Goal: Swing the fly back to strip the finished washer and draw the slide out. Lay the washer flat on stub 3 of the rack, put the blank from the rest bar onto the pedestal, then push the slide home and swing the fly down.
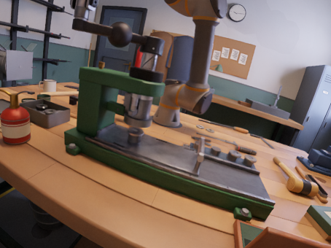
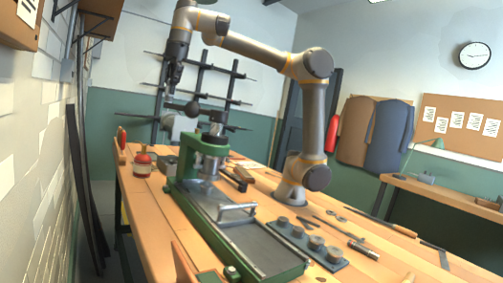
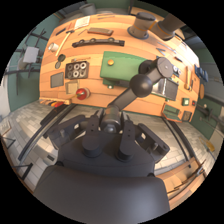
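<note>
My gripper (image 3: 111, 125) is open around the end of the fly handle (image 3: 136, 88), high over the left end of the green press (image 1: 109, 98). The handle (image 1: 109, 31) carries a dark ball (image 1: 121, 34) and runs to the screw head. The ram sits just above the pedestal (image 1: 135, 135) on the slide (image 1: 175, 157). The slide's pull handle (image 2: 234, 210) stands mid-bed. A rack of stubs (image 2: 308, 241) lies on the bench beside the bed. The washer on the pedestal is too small to make out.
Behind the press stand the arm's base (image 1: 169, 113), a door and a wall rack. A red oil can (image 1: 14, 122) and a tray of parts (image 1: 45, 111) sit left of the press. A mallet (image 1: 297, 180) and hand tools lie to the right.
</note>
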### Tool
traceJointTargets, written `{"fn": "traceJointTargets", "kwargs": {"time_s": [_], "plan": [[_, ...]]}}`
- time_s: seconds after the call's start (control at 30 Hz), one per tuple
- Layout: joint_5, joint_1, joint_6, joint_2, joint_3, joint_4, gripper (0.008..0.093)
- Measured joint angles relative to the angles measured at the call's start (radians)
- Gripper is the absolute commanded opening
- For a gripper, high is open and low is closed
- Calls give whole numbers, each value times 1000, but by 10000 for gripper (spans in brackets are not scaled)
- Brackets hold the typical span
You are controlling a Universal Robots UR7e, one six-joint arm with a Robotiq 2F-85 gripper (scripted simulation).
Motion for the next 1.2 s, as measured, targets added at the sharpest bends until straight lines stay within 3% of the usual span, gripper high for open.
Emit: {"fn": "traceJointTargets", "kwargs": {"time_s": [0.77, 1.03, 1.2], "plan": [[0, 0, 0, 19, -126, 106, 433], [0, 0, 0, 19, -126, 107, 580], [0, 0, 0, 19, -126, 107, 580]]}}
